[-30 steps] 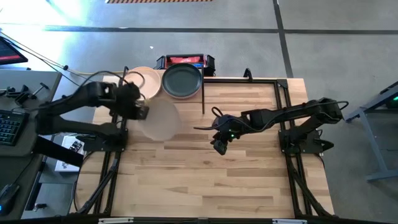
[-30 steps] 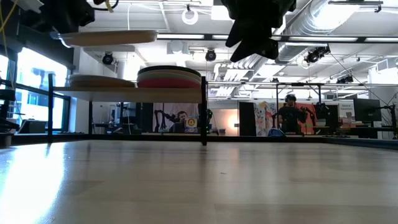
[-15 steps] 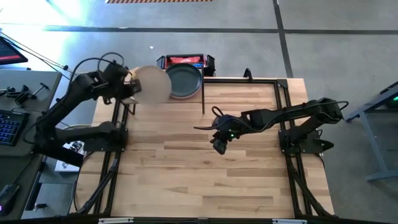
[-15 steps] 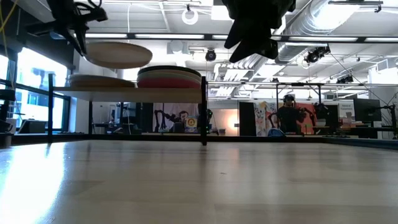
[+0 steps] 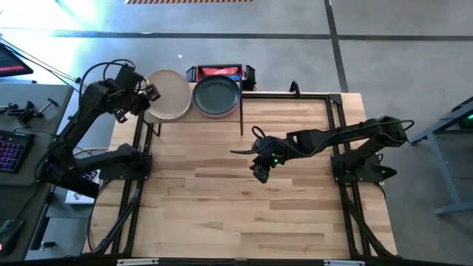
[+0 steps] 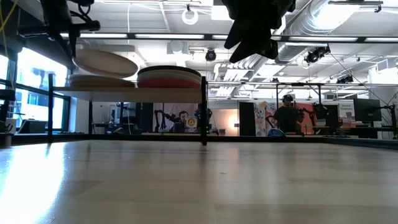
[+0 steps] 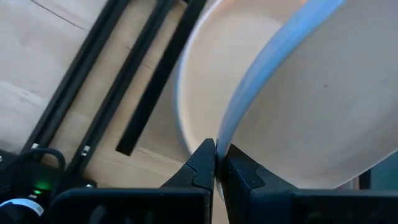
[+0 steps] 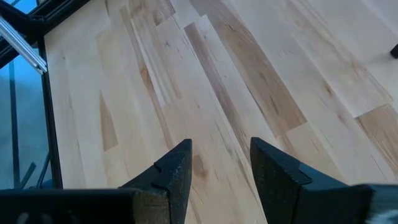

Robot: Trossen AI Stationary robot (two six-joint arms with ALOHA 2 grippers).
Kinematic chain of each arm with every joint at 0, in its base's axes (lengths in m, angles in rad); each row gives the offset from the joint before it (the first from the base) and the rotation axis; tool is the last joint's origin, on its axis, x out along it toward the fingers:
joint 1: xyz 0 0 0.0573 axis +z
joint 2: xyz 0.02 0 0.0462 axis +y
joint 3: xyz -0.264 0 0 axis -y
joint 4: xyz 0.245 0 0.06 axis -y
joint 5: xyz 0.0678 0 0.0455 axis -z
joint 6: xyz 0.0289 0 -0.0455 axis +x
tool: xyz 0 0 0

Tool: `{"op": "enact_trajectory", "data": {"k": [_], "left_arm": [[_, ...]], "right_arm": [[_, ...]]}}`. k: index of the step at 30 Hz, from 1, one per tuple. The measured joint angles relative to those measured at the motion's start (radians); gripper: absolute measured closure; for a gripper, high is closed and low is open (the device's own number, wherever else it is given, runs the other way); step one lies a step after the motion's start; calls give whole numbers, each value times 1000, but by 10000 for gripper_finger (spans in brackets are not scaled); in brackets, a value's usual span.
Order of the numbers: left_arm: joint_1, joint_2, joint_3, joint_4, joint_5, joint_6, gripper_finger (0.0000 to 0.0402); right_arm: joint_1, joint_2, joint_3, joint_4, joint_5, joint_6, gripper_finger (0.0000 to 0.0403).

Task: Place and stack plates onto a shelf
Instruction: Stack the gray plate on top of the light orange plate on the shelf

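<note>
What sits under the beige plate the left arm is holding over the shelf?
In the low view, a stack of pale plates lies on the shelf under the tilted beige plate, which the left gripper pinches. From above, that plate hides the stack; its count is unclear.

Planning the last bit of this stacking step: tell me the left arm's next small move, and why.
Probably lower the beige plate flat onto the left stack, then release. The left hand pinches the plate's rim, and the plate hangs tilted just above the stack on the shelf. The right hand waits open over the table.
</note>
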Motion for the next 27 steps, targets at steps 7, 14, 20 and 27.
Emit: {"op": "enact_trajectory", "data": {"k": [7, 14, 20, 27], "left_arm": [[40, 44, 0, 1, -1, 17, 397], [40, 65, 0, 2, 26, 52, 394], [40, 66, 0, 2, 35, 66, 369], [40, 67, 0, 2, 36, 70, 334]], "right_arm": [[0, 0, 0, -13, 0, 0, 261], [0, 0, 0, -41, 0, 0, 261], [0, 0, 0, -47, 0, 0, 261], [0, 0, 0, -50, 0, 0, 261]]}}
